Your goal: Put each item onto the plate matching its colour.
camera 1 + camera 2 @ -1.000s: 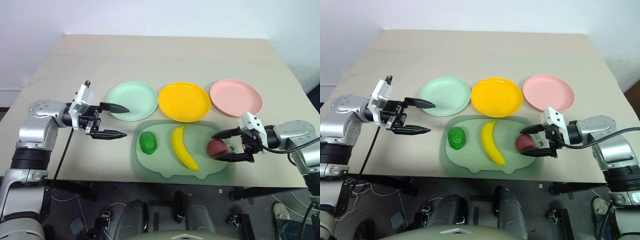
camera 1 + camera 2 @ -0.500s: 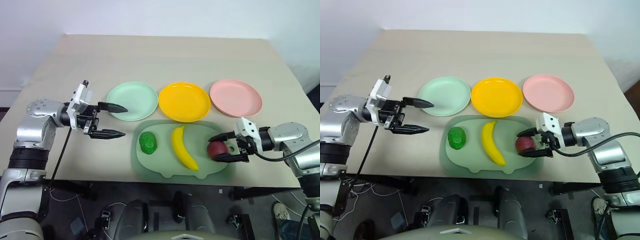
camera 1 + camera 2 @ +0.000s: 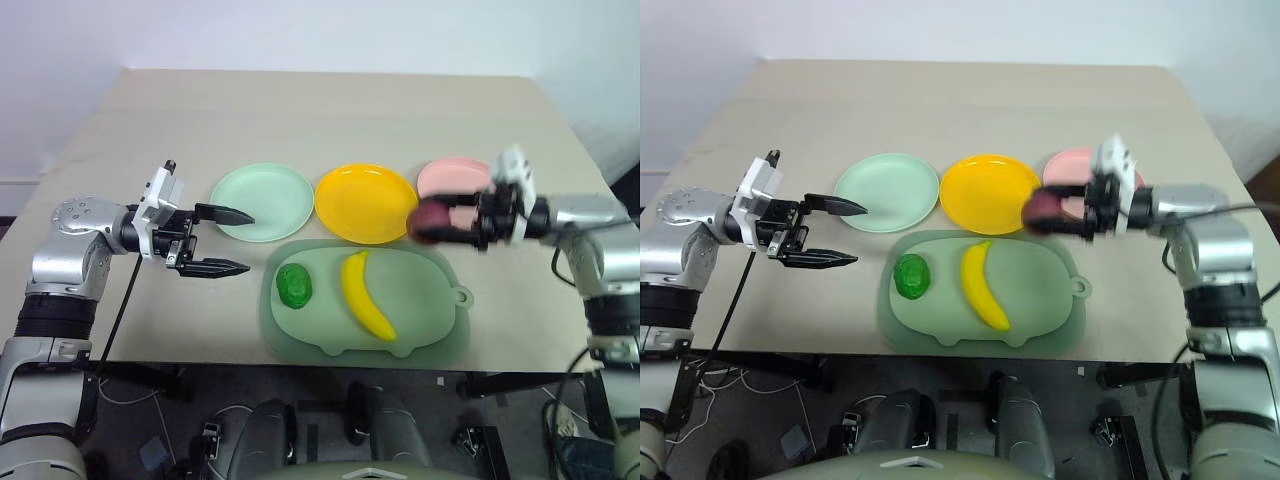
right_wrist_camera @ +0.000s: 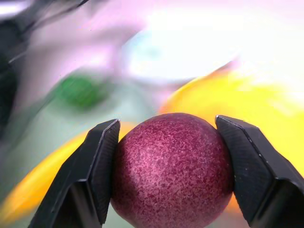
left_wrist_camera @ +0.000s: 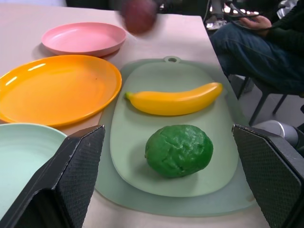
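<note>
Surface: beige table (image 3: 330, 110) against a pale wall; three plates in a far row, pig-shaped board (image 3: 420, 300) nearer.
Red fruit (image 3: 430, 220): off the board, clamped between the right gripper's (image 4: 166, 171) two fingers, in the air beside the pink plate (image 3: 445, 175).
Step in hand: carrying the fruit to pink.
Next move: likely shift right over the pink plate, lower, release.
Waiting: banana (image 3: 365, 296), green vegetable (image 3: 295, 285) lie on the board; yellow plate (image 3: 365, 203), mint plate (image 3: 263, 200) bare.
Left gripper (image 3: 225, 241): fingers spread wide, holding nothing, left of the board.
</note>
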Tool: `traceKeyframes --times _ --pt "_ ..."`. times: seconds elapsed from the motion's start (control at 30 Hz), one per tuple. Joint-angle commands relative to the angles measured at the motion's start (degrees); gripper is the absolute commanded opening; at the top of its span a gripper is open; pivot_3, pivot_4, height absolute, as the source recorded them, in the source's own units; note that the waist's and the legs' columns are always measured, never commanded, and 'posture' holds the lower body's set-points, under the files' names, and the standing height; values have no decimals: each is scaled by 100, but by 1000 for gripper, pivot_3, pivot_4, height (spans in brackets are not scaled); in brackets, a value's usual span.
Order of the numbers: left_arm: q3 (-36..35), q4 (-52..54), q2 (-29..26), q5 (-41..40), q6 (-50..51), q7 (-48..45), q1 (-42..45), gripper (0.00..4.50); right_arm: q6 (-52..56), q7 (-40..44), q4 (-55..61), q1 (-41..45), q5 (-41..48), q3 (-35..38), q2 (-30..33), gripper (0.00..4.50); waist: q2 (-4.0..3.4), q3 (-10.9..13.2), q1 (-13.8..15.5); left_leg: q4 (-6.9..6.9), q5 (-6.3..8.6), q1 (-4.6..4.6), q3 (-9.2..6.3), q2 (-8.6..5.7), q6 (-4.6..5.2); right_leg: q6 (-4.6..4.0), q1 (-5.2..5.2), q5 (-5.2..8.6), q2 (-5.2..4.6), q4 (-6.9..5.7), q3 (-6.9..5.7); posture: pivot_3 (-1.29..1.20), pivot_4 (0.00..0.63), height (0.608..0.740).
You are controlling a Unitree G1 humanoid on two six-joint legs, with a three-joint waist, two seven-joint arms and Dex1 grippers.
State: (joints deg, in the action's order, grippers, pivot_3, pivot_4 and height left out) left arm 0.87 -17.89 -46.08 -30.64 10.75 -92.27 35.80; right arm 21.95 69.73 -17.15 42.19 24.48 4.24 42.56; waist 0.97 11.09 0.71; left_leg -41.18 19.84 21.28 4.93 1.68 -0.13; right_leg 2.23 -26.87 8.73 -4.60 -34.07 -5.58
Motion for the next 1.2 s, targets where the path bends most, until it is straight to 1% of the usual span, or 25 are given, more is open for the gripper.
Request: traceKeyframes --times 0.03,0.2,0.27,0.33,0.37,0.4,0.43,0.47,0.5,0.53,0.57,0.63,0.7,0.77,0.8,0.9,0.97,1.03,1.1,1.13,1.2 --pt "-113 95 -68 -84 -40 -23 67 4500 -865 -1064 -1157 449 -763 58 -174 2933 0 0 10 0 0 2 0 -1 0 0 0 0 -2 1 0 0 150 740" --pt "-111 104 -93 -85 -27 -23 72 4500 -1855 -2291 -2844 985 -2023 -456 -155 2933 -2 1 -27 1 -1 9 4 -8 -1 2 -3 0 -8 4 2 0 150 740" --pt "-121 119 -114 -74 -27 -23 63 4500 -1792 -2446 -3388 1142 -2097 -428 -193 2933 -2 1 -49 5 -1 10 6 -7 -2 2 -8 0 -7 3 4 0 150 740" --pt "-134 124 -121 -82 -5 -23 66 4500 -2142 -2739 -3719 1207 -2452 -615 -155 2933 -3 2 -78 8 -2 9 8 -6 -3 1 -11 0 -5 2 4 0 150 740" --pt "-140 135 -126 -86 2 -23 57 4500 -2334 -2703 -3833 1183 -2596 -721 -133 2933 -3 2 -99 8 -2 9 7 -5 -3 1 -11 0 -4 2 5 0 150 740" --pt "-151 142 -128 -83 8 -23 49 4500 -2174 -2489 -3902 1258 -2356 -532 -206 2933 -3 2 -126 8 -2 10 7 -5 -3 2 -11 0 -4 1 4 0 150 740" --pt "-156 139 -131 -81 5 -23 43 4500 -2032 -2306 -3958 1327 -2144 -365 -273 3654 -3 2 -145 9 -2 10 6 -4 -3 2 -11 0 -4 2 5 0 150 740" --pt "-161 148 -137 -82 9 -23 34 4500 -2203 -2188 -3870 1295 -2186 -414 -272 3910 -3 2 -156 9 -2 9 7 -4 -3 2 -11 0 -4 1 6 0 150 740" --pt "-163 155 -141 -85 14 -23 29 4500 -2356 -2135 -3802 1270 -2257 -468 -263 4306 -3 2 -168 10 -2 9 7 -3 -3 2 -11 0 -4 2 6 0 150 740" --pt "-164 155 -143 -86 18 -23 34 4500 -2478 -2189 -3778 1267 -2354 -521 -254 4484 -4 2 -179 10 -2 8 8 -1 -3 2 -11 0 -3 2 6 0 150 740" --pt "-162 152 -142 -86 19 -23 37 4500 -2645 -2201 -3734 1282 -2413 -550 -246 4484 -5 3 -181 11 -2 7 8 0 -3 2 -11 0 -1 2 6 0 150 740" --pt "-165 151 -138 -89 26 -23 43 4500 -2607 -2013 -3661 1335 -2245 -432 -292 4484 -5 3 -177 13 -2 8 9 1 -3 2 -13 0 -1 1 6 0 150 740" --pt "-167 152 -127 -81 29 -23 48 4500 -2384 -1891 -3396 1458 -1796 -91 -406 4484 -5 3 -174 12 -2 8 10 1 -3 2 -13 0 -2 1 7 0 150 740" --pt "-167 154 -118 -93 40 -23 58 4500 -1526 -1468 -2888 1577 -1064 306 -532 4484 -7 4 -172 12 -2 8 10 2 -4 2 -13 -1 -2 0 7 0 150 740" --pt "-165 152 -110 -86 40 -23 63 4500 -1193 -1186 -2497 1503 -764 394 -570 4484 -8 5 -169 12 -3 8 10 4 -5 2 -15 -1 -1 -2 8 0 150 740" --pt "-160 151 -93 -71 34 -23 66 4500 -233 -540 -1064 918 -119 329 -560 4484 -8 5 -131 12 -3 11 10 6 -6 2 -19 -1 -1 -4 7 0 150 740" --pt "-163 151 -82 -74 38 -23 66 4500 256 -339 -196 434 104 177 -508 4484 -4 2 -100 12 -3 12 1 6 -5 2 -15 -1 -2 -3 3 0 150 740" --pt "-163 141 -72 -68 41 -23 78 4500 455 -283 560 -71 116 -42 -483 4484 -3 2 -54 8 -2 12 -2 4 -3 3 -8 -1 -6 1 1 0 150 740" --pt "-156 120 -70 -65 38 -23 93 4500 843 -411 1123 -399 240 -141 -551 4484 -6 3 -29 3 3 10 0 2 5 3 -5 -1 -7 1 2 0 150 740" --pt "-152 111 -70 -66 39 -23 97 4500 1117 -415 1358 -503 420 -139 -568 4484 -6 3 -28 2 5 10 1 0 8 3 -7 -1 -8 -2 3 0 150 740" --pt "-142 89 -74 -65 46 -23 117 4500 1729 -758 1656 -561 699 -84 -721 4484 -6 4 -25 2 4 9 1 -1 8 3 -10 -1 -7 -4 4 0 150 740"
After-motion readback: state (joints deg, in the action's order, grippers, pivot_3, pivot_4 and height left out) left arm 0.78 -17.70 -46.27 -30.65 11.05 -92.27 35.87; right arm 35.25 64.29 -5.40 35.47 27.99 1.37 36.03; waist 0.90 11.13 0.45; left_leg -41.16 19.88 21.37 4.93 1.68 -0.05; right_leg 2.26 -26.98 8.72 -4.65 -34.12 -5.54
